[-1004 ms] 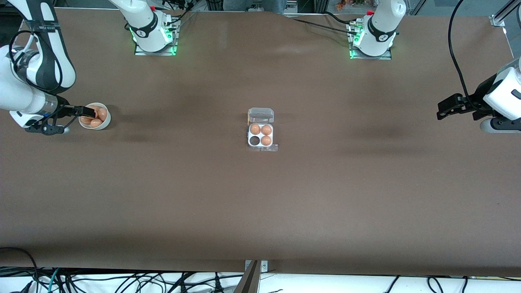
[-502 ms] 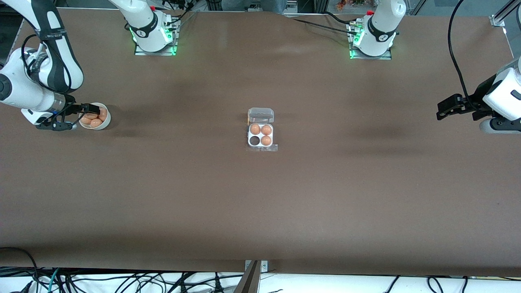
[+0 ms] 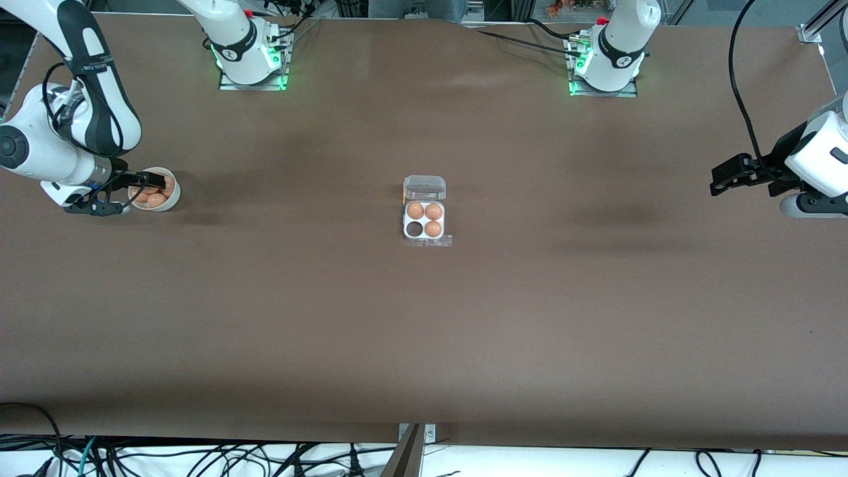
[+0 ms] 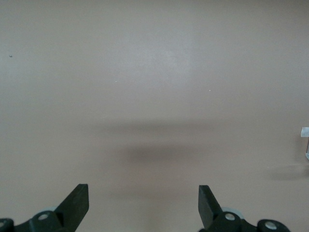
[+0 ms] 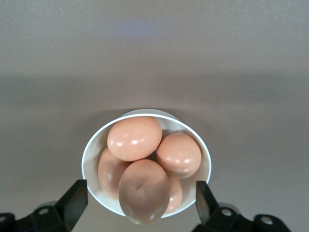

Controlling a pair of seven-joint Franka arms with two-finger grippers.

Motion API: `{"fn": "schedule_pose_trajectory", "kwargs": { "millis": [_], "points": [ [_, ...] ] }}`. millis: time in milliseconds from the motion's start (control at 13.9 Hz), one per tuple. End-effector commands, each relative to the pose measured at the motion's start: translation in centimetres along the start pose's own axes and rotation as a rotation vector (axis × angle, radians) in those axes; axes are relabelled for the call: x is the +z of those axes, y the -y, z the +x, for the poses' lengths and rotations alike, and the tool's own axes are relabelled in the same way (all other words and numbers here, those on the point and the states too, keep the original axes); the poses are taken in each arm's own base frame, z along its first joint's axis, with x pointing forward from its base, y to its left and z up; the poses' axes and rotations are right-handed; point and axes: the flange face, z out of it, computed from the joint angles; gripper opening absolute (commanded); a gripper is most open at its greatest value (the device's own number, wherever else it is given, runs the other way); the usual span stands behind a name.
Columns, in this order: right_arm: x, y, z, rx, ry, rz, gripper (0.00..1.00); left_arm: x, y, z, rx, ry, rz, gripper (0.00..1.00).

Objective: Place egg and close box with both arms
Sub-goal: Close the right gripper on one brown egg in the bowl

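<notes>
- Three eggs in box (image 3: 424, 222), lid open.
- Right gripper (image 5: 137, 203) over egg bowl (image 5: 91, 164), fingers spread.
- Left gripper (image 4: 144, 205) waiting over bare worktop (image 3: 424, 331), fingers spread.

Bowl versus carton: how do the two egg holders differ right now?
The round white bowl sits at the right arm's end of the table with brown eggs heaped loosely; the square clear-plastic carton sits mid-table with three eggs in separate cells and one cell empty. The right pincer hangs open over the bowl; no pincer is near the carton, and the left pincer waits open over bare table. The bowl has no lid; the carton's stands open. Both hold alike eggs.
</notes>
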Motion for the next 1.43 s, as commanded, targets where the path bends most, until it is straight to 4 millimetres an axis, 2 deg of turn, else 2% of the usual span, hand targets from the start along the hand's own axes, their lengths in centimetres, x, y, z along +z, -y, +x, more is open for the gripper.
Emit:
{"fn": "schedule_pose_trajectory", "kwargs": {
  "millis": [0, 359, 1004, 1291, 1363],
  "points": [
    [0.3, 0.0, -0.1, -0.02, -0.004, -0.011, 0.87, -0.3, -0.1, 0.0, 0.003, 0.005, 0.014, 1.0],
    [0.2, 0.0, -0.2, -0.014, 0.001, -0.009, 0.58, -0.4, -0.1, 0.0, 0.005, 0.005, 0.014, 1.0],
    [-0.3, 0.4, -0.1, -0.011, 0.015, -0.004, 0.39, -0.7, -0.1, 0.0, 0.003, -0.001, 0.014, 1.0],
    [-2.0, 0.5, 0.4, -0.016, 0.041, 0.005, 0.38, -0.7, -0.1, 0.0, 0.006, -0.001, 0.014, 1.0],
    [-3.1, 0.5, 0.7, -0.015, 0.049, 0.008, 0.38, -0.7, -0.1, 0.0, 0.006, -0.001, 0.014, 1.0]
  ]
}}
